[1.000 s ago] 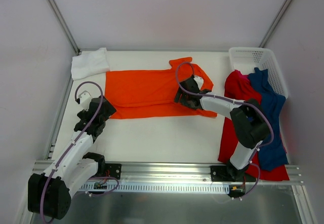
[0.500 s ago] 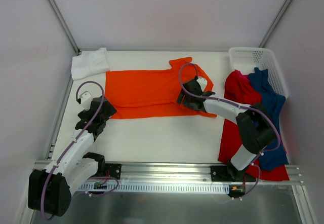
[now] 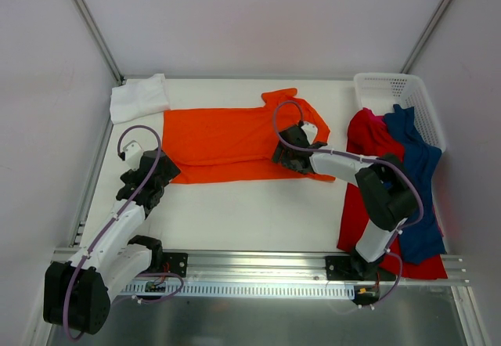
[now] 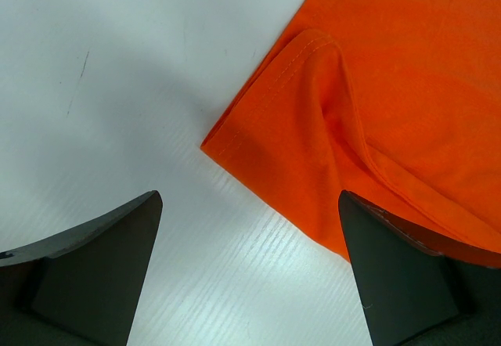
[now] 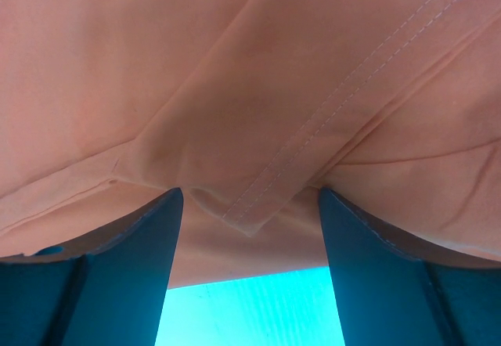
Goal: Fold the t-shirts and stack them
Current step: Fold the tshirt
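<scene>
Overhead first: orange t-shirt [image 3: 227, 142] spread flat across the middle of the table [image 3: 250, 213], collar end toward the right. White t-shirt [image 3: 139, 98] bundled at the far left corner, just beside the orange hem. Red t-shirt [image 3: 364, 138] and dark blue t-shirt [image 3: 419, 166] heaped along the right edge, against the near side of the white basket [image 3: 391, 88]. Left gripper [image 3: 160, 170] at the orange shirt's near left corner. Right gripper [image 3: 286, 152] on the near sleeve at the shirt's right end.

Next, left wrist: fingers [image 4: 94, 260] spread wide. Between them, bare table and the orange hem corner, lying flat with one raised crease.

Lastly, right wrist: fingers [image 5: 125, 260] held apart, with orange cloth filling the view. Stitched seam fold dipping into the gap, not visibly pinched.
</scene>
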{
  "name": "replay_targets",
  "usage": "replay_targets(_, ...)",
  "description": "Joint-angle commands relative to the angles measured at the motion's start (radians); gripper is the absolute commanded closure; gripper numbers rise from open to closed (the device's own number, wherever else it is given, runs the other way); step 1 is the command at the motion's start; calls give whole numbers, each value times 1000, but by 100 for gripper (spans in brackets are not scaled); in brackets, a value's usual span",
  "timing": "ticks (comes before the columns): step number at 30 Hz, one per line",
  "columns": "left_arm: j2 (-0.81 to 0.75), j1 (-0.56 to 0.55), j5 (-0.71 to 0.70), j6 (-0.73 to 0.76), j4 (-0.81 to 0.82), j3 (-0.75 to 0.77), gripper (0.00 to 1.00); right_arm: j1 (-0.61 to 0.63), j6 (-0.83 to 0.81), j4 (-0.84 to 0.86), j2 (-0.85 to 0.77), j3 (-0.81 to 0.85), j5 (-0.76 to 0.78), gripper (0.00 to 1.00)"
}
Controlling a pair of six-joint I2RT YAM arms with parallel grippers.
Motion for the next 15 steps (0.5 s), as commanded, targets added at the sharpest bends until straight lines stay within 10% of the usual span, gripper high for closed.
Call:
replay_targets(1,6,11,-10,-11,16,-5,3,7,19,35,14,2,-5,27)
replay_targets(15,32,12,-7,-14,28,-3,4,5,1,7,6,32,0,65)
